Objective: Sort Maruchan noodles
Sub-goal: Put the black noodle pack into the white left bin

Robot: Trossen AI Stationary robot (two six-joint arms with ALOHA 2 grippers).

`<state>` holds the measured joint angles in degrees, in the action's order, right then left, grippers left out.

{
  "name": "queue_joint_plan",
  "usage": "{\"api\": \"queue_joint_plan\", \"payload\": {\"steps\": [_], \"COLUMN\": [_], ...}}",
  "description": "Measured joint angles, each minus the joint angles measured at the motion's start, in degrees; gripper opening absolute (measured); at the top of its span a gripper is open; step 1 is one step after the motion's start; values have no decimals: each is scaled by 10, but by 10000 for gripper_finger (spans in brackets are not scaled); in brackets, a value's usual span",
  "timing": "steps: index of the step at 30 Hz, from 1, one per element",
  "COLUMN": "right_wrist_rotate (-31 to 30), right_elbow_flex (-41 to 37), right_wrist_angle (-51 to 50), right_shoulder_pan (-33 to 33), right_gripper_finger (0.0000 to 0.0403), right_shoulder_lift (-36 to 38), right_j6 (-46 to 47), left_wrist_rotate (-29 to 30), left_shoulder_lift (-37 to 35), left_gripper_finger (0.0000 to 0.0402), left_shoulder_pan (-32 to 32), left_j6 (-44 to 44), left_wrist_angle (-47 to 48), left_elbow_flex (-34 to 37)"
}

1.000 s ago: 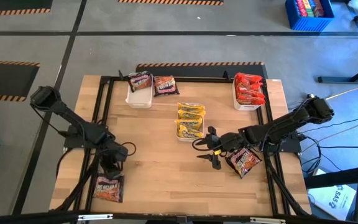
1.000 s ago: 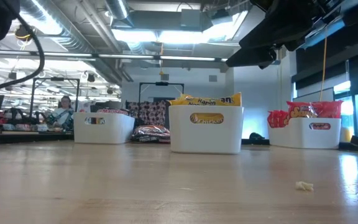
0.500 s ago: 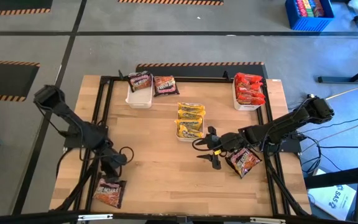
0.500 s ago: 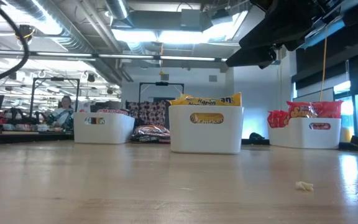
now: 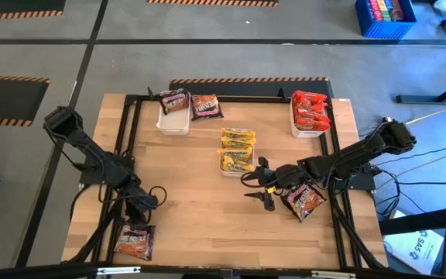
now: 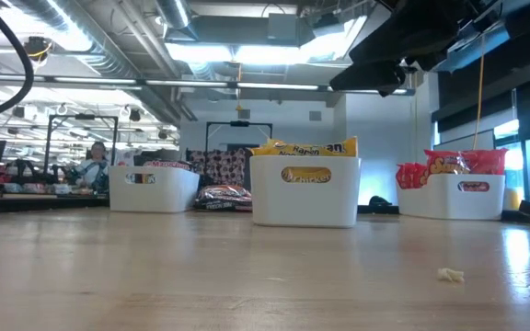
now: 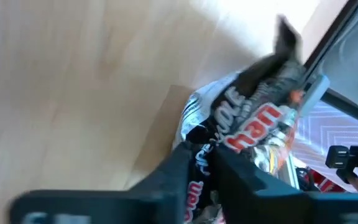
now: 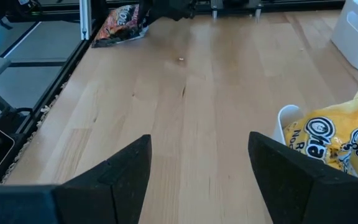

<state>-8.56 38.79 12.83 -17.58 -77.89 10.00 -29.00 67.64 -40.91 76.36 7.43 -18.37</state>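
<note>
Pale wood fills the middle of the overhead frame, the table (image 5: 200, 194) carrying three white tubs along its upper part. My left gripper (image 5: 139, 203) sits at the lower left of that frame, its fingers (image 7: 185, 168) nearly closed on a corner of the dark packet (image 5: 134, 241), which otherwise lies on the boards just below it near the table's bottom edge; my wrist camera shows the crinkled wrapper (image 7: 253, 118) bunched right against my fingertips, and I cannot tell whether any of it is lifted. My right gripper (image 5: 262, 186) hovers just right of centre with its two fingers (image 8: 129, 171) spread wide and nothing between them. Just to the right of it, tucked under my right arm, another packet (image 5: 303, 201) in orange-red and black lies on the wood. The middle tub (image 5: 224, 167), directly above and left of my right gripper, holds the yellow packets (image 5: 237, 149); in my right wrist view its rim and a yellow packet (image 8: 331, 134) sit at the right edge. The left tub (image 5: 172, 124) at the upper left has a dark packet (image 5: 175, 101) resting on it, and a brown packet (image 5: 206, 107) lies on the table just beside it. The right tub (image 5: 310, 132) at the upper right is piled with red packets (image 5: 310, 110). From table height the three tubs stand in a row across the middle, the centre tub (image 6: 305, 191) nearest.
</note>
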Motion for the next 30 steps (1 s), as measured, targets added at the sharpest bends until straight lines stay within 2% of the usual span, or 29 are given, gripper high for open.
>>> {"api": "queue_joint_plan", "payload": {"steps": [3,9,18,26,30], "right_wrist_rotate": [0,0,2,6,7], "right_elbow_flex": [0,0,0,0,0], "right_wrist_angle": [0,7,48,157,213], "right_shoulder_pan": [0,0,0,-1,-1], "right_gripper_finger": [248,248,248,248,248], "right_shoulder_lift": [0,0,-15,-99,-133], "right_j6": [0,0,1,20,33], "left_wrist_rotate": [13,57,232,399,450], "left_shoulder_lift": [0,-3,-3,-1,-1], "left_gripper_finger": [14,2,1,0,0], "left_shoulder_pan": [0,0,9,54,70], "left_j6": [-3,-19,-158,-289,-333], "left_wrist_angle": [-10,-13,-14,-18,-41], "left_elbow_flex": [0,-2,-71,-96,-96]}}
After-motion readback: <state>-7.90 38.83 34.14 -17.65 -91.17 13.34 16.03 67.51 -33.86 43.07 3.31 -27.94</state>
